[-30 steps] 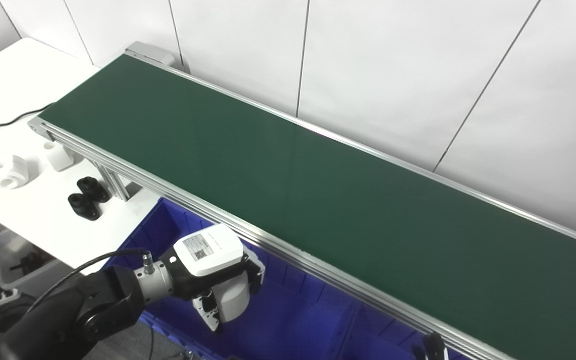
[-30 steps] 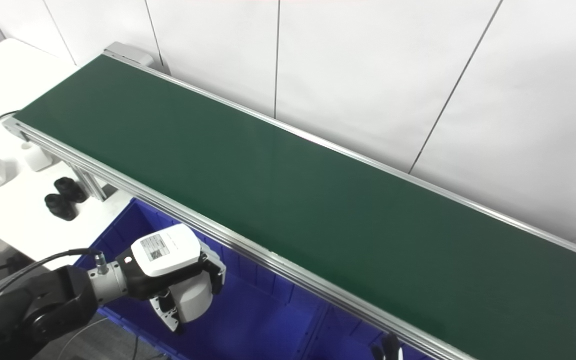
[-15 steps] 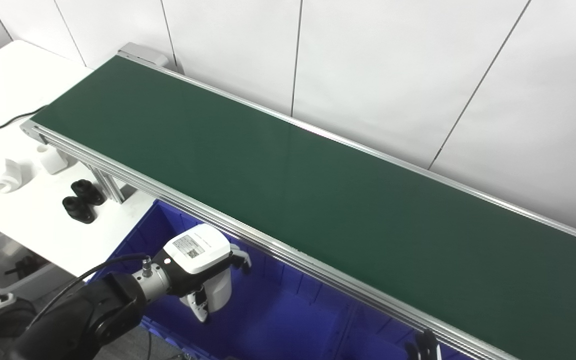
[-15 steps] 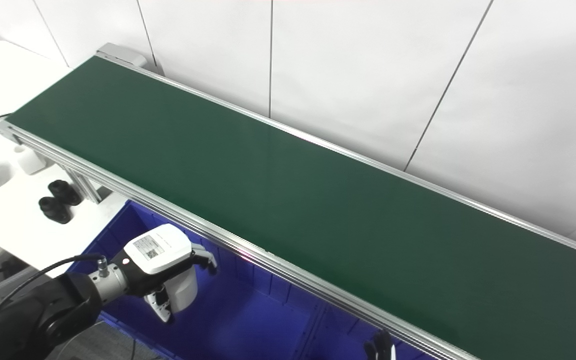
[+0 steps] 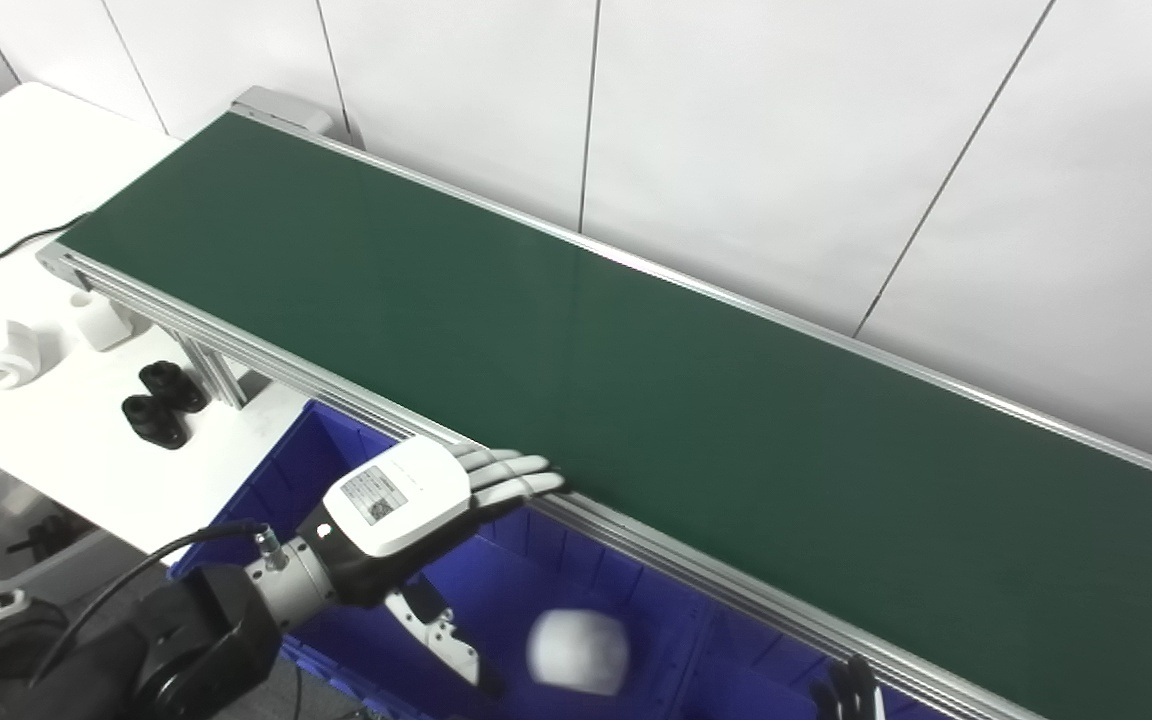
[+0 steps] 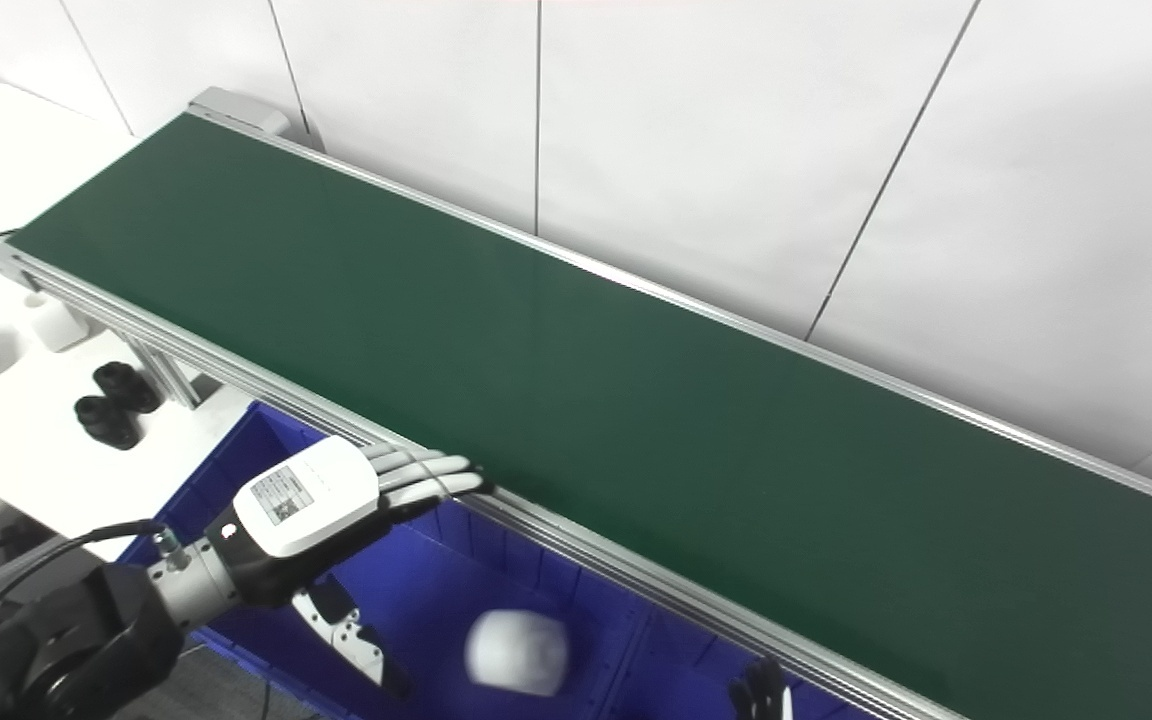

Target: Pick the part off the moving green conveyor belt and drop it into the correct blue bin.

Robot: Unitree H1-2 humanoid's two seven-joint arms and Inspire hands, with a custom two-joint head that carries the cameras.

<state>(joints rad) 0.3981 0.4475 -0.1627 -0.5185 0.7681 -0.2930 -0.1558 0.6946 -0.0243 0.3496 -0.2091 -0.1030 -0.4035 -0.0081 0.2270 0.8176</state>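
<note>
Left eye view: the left robot hand [image 5: 406, 505] is spread flat, fingers straight and holding nothing, above the blue bin [image 5: 336, 470]. The white part [image 5: 578, 650], blurred, is in mid-air just beyond and below the fingers, over the bin. The green belt [image 5: 576, 380] past the fingertips carries nothing.

Right eye view: the same open left robot hand [image 6: 321, 495], with the part [image 6: 518, 652] apparently falling. Only the dark fingertips of the right robot hand [image 6: 761, 692] show at the bottom edge; I cannot tell their state. The drop step looks nearly done; next, pull the hand back and watch the belt.
</note>
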